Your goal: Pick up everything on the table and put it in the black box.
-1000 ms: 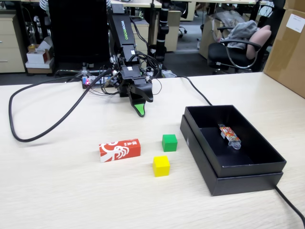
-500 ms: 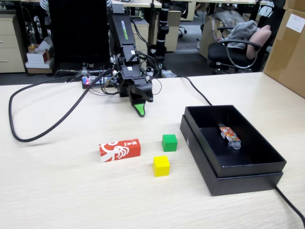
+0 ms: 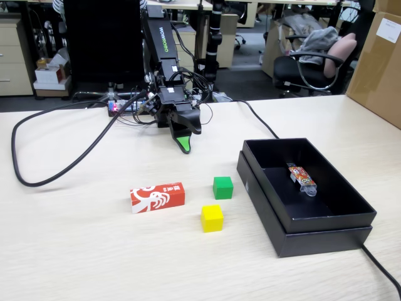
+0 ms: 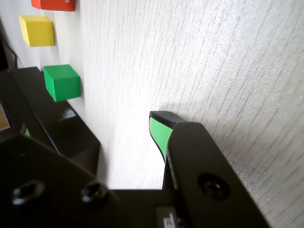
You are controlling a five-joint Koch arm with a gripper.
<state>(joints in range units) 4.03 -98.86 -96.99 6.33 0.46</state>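
Stillness across the last second: no thing and no joint has shifted, so no grasp has begun and the task has not advanced. Nearest the fixed camera on the light beige wood-grain table sits the small yellow cube, apart from everything else. Just behind it and to the left in that view lies the long red rectangular carton with white swirl print, flat on its side. The small green cube is behind the yellow one and just beside the left wall of the shallow matte black cardboard box, not touching it as far as visible. All three are outside the box. Inside it lies only a small colourful wrapped packet with clear ends. Further back the black pincer with green pads hangs tip-down just over bare table, well apart from all three pieces, holding nothing. In the wrist view one green-lined fingertip shows, and the dark part to its left is unclear, so released or clenched: cannot tell. A black cable loops across the far table. Judgement: all three pickups remain, and the green cube looks like the closest reach.
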